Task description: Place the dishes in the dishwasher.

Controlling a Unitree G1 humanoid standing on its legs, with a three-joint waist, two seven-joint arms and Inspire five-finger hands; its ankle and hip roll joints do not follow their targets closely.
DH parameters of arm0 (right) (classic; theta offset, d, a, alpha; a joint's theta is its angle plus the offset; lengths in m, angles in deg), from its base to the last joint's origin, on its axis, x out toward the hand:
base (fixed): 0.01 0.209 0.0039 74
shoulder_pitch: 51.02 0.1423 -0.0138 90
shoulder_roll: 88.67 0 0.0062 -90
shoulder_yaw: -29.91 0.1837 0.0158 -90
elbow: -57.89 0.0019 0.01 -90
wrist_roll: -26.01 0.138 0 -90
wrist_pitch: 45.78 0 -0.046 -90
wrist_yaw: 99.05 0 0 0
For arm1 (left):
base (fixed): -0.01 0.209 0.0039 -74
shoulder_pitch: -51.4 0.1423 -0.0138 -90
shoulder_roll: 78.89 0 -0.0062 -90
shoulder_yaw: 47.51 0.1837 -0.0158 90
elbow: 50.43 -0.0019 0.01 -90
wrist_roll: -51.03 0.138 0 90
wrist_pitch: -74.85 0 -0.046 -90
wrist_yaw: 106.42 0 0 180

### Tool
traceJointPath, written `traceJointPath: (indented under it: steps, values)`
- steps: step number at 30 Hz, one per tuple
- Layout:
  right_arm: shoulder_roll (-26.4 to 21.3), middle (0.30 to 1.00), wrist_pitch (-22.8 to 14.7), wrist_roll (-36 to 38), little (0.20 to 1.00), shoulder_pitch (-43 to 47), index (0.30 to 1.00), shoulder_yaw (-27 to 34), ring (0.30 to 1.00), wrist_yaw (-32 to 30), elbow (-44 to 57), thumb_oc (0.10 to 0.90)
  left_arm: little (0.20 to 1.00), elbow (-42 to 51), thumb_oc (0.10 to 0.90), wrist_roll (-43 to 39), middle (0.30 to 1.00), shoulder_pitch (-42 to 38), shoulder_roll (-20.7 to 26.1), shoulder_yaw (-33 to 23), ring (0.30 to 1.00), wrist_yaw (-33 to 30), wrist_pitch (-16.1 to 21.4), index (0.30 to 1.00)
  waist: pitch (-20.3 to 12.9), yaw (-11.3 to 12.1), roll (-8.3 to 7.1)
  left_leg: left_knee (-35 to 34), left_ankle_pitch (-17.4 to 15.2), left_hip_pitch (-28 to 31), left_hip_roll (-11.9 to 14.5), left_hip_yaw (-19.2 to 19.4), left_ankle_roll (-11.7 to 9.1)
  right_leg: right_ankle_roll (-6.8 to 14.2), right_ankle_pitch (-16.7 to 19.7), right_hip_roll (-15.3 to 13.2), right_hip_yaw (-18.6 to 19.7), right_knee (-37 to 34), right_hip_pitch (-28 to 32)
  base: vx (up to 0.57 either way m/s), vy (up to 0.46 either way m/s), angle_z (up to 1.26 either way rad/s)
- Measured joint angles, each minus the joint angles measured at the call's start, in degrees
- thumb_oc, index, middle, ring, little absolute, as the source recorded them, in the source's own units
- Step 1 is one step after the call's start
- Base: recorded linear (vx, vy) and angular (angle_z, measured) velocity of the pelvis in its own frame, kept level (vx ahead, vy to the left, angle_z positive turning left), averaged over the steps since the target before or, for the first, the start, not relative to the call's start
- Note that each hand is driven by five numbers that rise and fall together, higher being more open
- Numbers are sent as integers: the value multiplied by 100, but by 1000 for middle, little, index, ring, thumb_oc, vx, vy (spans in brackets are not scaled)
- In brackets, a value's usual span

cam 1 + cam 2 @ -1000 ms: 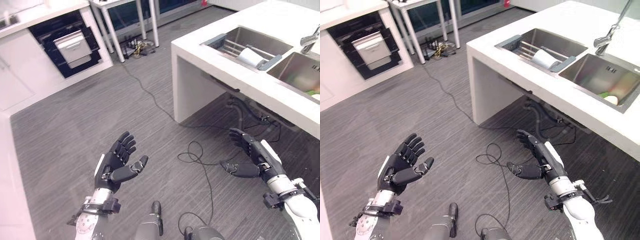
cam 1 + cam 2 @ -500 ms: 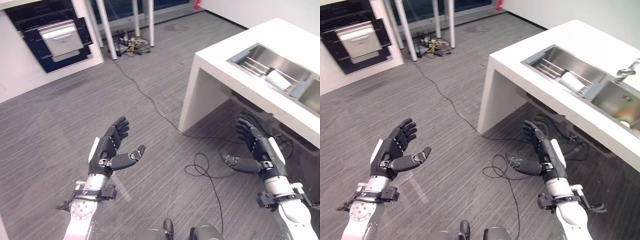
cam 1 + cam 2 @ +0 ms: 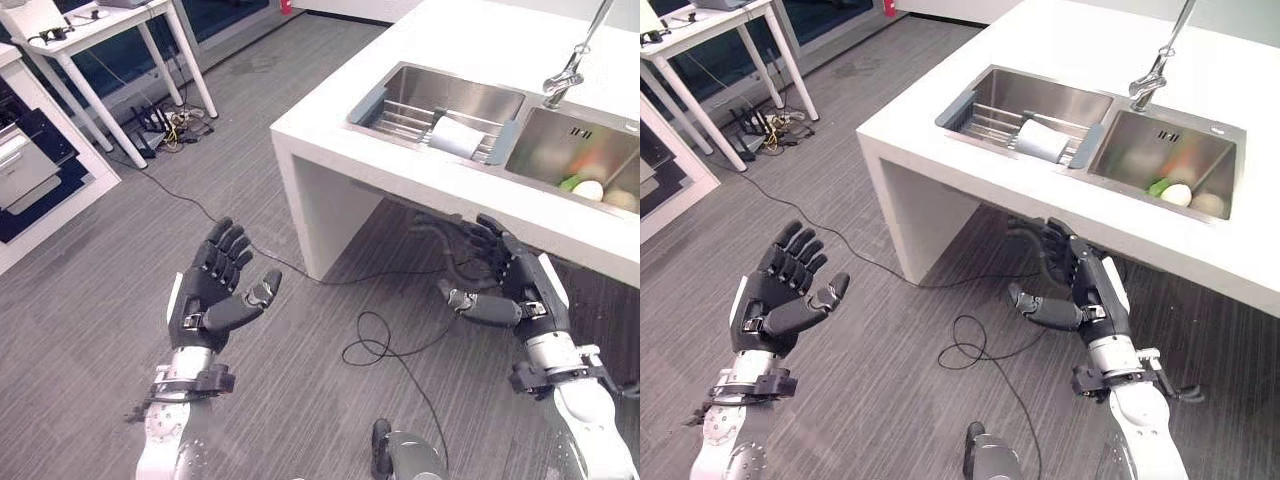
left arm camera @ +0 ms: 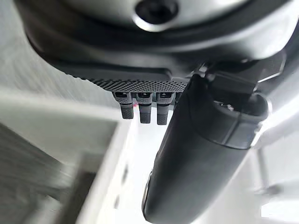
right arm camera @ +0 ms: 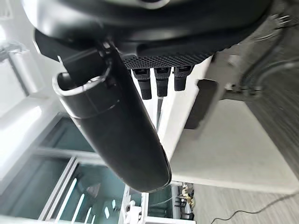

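Both hands hang over the grey floor (image 3: 110, 250) with nothing in them: the left hand (image 3: 213, 290) is held palm inward, fingers (image 3: 224, 250) spread and nearly straight, thumb (image 3: 250, 303) out to the side, and the right hand (image 3: 510, 285) sits just below the front edge of the white counter (image 3: 420, 180), fingers loosely extended and thumb pointing toward the left hand. Each wrist view shows its own thumb standing clear of a row of straight fingertips (image 4: 140, 112) with nothing between them. The dishes lie up in the double sink (image 3: 1095, 140). In the left basin a grey-edged rack (image 3: 385, 105) spans the opening, and a white cup (image 3: 455, 137) lies on its side on the rack's bars, its long axis running roughly across the basin, its rounded end toward the divider; which end is the mouth cannot be told. In the right basin, under the tap (image 3: 570, 60), a pale round vegetable (image 3: 1178, 194) lies beside something green (image 3: 1157, 187), too small to make out further. Well apart, a white table (image 3: 90, 30) stands on thin legs, with a dark appliance front (image 3: 25, 170) at the far left.
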Motion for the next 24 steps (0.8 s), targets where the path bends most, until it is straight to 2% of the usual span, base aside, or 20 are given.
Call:
traceJointPath:
  steps: [2, 5, 6, 7, 8, 9, 10, 11, 12, 14, 15, 16, 17, 18, 19, 20, 21, 22, 23, 24]
  values:
    - [-134, 900, 0, 89, 900, 40, 900, 50, 900, 94, 6, 800, 900, 116, 800, 42, 900, -26, 32, 4, 900, 185, 14, 900, -14, -14, -40, 129, 216, 40, 65, 5, -66, -25, -117, 89, 35, -28, 121, 146, -229, -20]
    - [-115, 900, 10, 499, 900, -42, 900, 170, 900, 223, 0, 800, 900, 133, 800, 106, 900, -64, 35, -22, 900, 279, 185, 900, -2, -22, -95, 1843, 285, -682, 144, -202, -66, -131, -354, 206, 217, -28, 292, 112, -133, -24]
    - [8, 900, 2, 574, 900, -134, 900, 269, 900, 255, -5, 800, 900, 134, 800, 275, 900, -67, 37, -29, 900, 281, 298, 900, 9, -19, -133, 2600, 238, -1127, 120, -244, 37, -172, -371, 241, 266, -26, 306, 112, -1, -28]
    - [112, 900, 4, 587, 900, -210, 900, 291, 900, 249, -3, 800, 900, 134, 800, 402, 900, -35, 67, -45, 900, 276, 360, 900, 8, -14, -163, 2775, 175, -1431, 61, -215, 150, -118, -334, 255, 279, -102, 339, 138, 48, -24]
    - [114, 900, 14, 586, 900, -328, 900, 286, 900, 293, -3, 800, 900, 137, 800, 588, 900, -8, 146, -51, 900, 282, 364, 900, 13, -18, -201, 2295, 113, -1627, -75, -142, 301, 31, -250, 302, 324, -323, 440, 202, 165, -30]
    - [125, 900, 22, 586, 900, -362, 900, 276, 900, 335, -3, 800, 900, 138, 800, 680, 900, 41, 262, -50, 900, 306, 365, 900, 28, -1, -226, 1582, 83, -1559, -204, -144, 482, 470, -249, 302, 331, -459, 518, 167, 171, -35]
    - [57, 900, -2, 588, 900, -345, 900, 290, 900, 394, 8, 800, 900, 155, 800, 796, 900, 156, 284, -71, 900, 375, 412, 900, 47, -8, -24, 517, 154, -1499, -56, -255, 470, 719, -786, 149, 147, 258, 335, 164, 208, -32]
    - [6, 900, -27, 587, 900, -321, 900, 363, 900, 433, 130, 800, 900, 189, 800, 823, 900, 132, 415, -111, 900, 436, 578, 900, 80, 2, -170, -3, 257, -1484, 3, -167, 194, 138, -977, -210, 487, 717, 260, 172, 201, -28]
    - [11, 900, -6, 587, 900, -252, 900, 379, 900, 437, 117, 800, 900, 133, 800, 836, 900, 140, 394, -43, 900, 440, 599, 900, 115, -7, -10, -387, 388, -1530, 171, -289, 145, 139, -956, 14, 577, 767, 306, 265, 267, -25]
    - [35, 900, 1, 588, 900, -250, 900, 373, 900, 512, 160, 800, 900, 139, 800, 841, 900, 61, 411, -31, 900, 519, 624, 900, 70, -27, 206, 175, 418, -2209, 139, -695, 136, 184, -922, 248, 667, 579, 300, 299, 276, -41]
    - [16, 900, 109, 588, 900, -242, 900, 362, 900, 568, 159, 800, 900, 117, 800, 839, 900, -19, 403, -46, 900, 487, 653, 900, 110, 153, 306, 180, 429, -2443, 27, -1127, 108, 190, -844, 395, 923, 422, 423, 321, 397, -87]
    - [-26, 900, 167, 588, 900, -272, 900, 368, 900, 626, 159, 800, 900, 103, 800, 839, 900, -9, 404, -64, 900, 467, 655, 900, 122, 255, 293, 164, 479, -2556, -49, -1294, 181, 188, -833, 417, 1094, 293, 610, 349, 479, -131]
    - [-105, 900, 170, 589, 900, -276, 900, 423, 900, 650, 166, 800, 900, 107, 800, 837, 900, -21, 378, -91, 900, 429, 717, 900, 175, 212, 298, 252, 498, -2588, -47, -1294, 245, 388, -890, 447, 1316, 153, 901, 425, 603, -100]
    - [-135, 900, 172, 600, 900, -289, 900, 464, 900, 690, 175, 800, 900, 111, 800, 839, 900, -47, 337, -147, 900, 407, 769, 900, 149, 131, 353, 368, 466, -2478, -48, -1189, 341, 513, -951, 379, 1419, 5, 1119, 364, 499, -100]
    - [-128, 900, 180, 711, 900, -305, 900, 558, 900, 719, 237, 800, 900, 114, 800, 821, 900, -51, 256, -256, 900, 401, 827, 900, 132, 141, 345, 372, 409, -2339, -39, -1007, 447, 507, -1045, 228, 1525, -2, 1183, 311, 422, -71]
    - [-29, 900, 178, 935, 900, -510, 900, 783, 900, 733, 431, 800, 900, 103, 800, 732, 900, -148, 218, -285, 900, 383, 841, 900, 107, 105, 362, 431, 445, -2262, -62, -687, 493, 698, -1059, 17, 1454, -73, 1344, 285, 402, -31]
    - [283, 900, 160, 1055, 900, -789, 900, 1041, 900, 682, 621, 800, 900, 73, 800, 712, 900, -363, 179, -302, 900, 384, 846, 900, 59, 5, 324, 398, 823, -2155, -244, -426, 588, 930, -1142, -225, 1415, -144, 1569, 351, 492, 9]
    - [473, 900, 162, 1047, 900, -837, 900, 1002, 900, 677, 664, 800, 900, 62, 800, 710, 900, -514, 185, -365, 900, 356, 845, 900, 34, -4, 130, 581, 751, -2170, -513, -289, 858, 1043, -1124, -535, 1347, -227, 1686, 286, 404, 35]
    - [552, 900, 161, 1046, 900, -877, 900, 950, 900, 677, 692, 800, 900, 56, 800, 726, 900, -607, 189, -365, 900, 335, 830, 900, 33, -12, 55, 705, 639, -2188, -639, -311, 1013, 1076, -1043, -658, 1246, -265, 1771, 248, 356, 27]
    - [605, 900, 161, 1044, 900, -859, 900, 850, 900, 668, 686, 800, 900, 51, 800, 802, 900, -633, 193, -361, 900, 232, 830, 900, 15, -9, 23, 704, 603, -2147, -695, -354, 1067, 1028, -1031, -740, 1119, -178, 1732, 151, 215, 26]
